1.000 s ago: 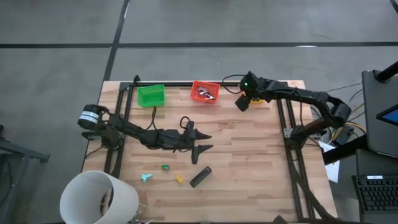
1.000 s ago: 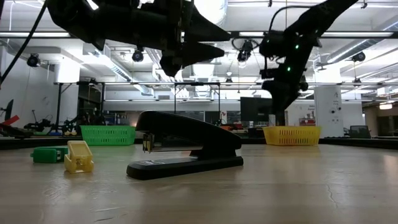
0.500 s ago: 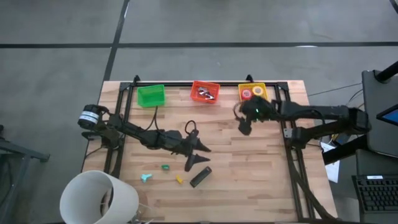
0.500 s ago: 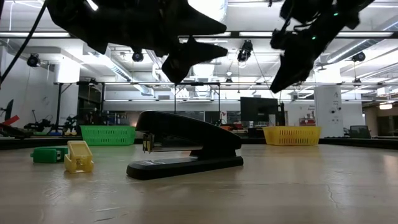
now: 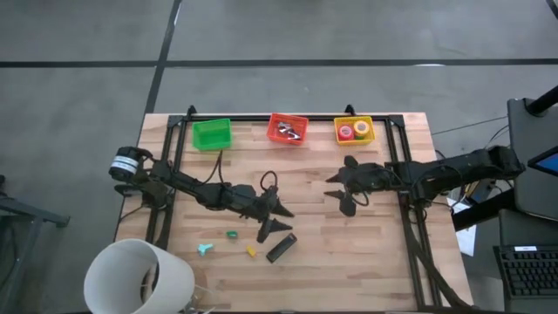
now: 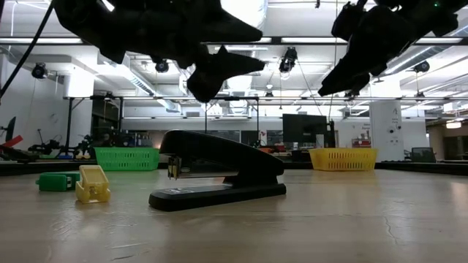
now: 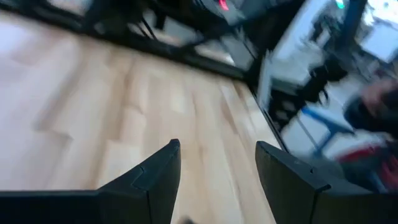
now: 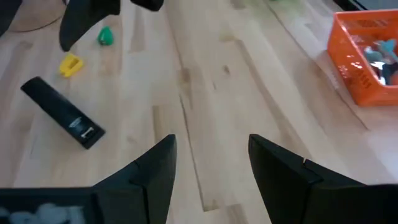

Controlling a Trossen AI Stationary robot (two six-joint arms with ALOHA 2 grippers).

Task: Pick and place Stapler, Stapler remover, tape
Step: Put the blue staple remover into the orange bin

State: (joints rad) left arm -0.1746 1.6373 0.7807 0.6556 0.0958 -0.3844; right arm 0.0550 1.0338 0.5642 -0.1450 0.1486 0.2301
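From above we see the stapler (image 5: 281, 248) lying flat near the table's (image 5: 366, 262) front edge, with the left gripper (image 5: 275, 220) spread just behind it and the right gripper (image 5: 343, 187) spread over mid-table. Only this view shows tape rolls (image 5: 354, 131) in the yellow bin (image 5: 338, 138) at the back edge. The low view shows both grippers hanging clear above the stapler (image 6: 217, 180).

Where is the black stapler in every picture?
High view: the stapler lies on the table's near part, just below the left gripper.
Low view: the stapler sits in the middle, close up.
Left wrist view: not in it.
Right wrist view: the stapler lies at the left.
Shared landmark: the small yellow piece beside it.
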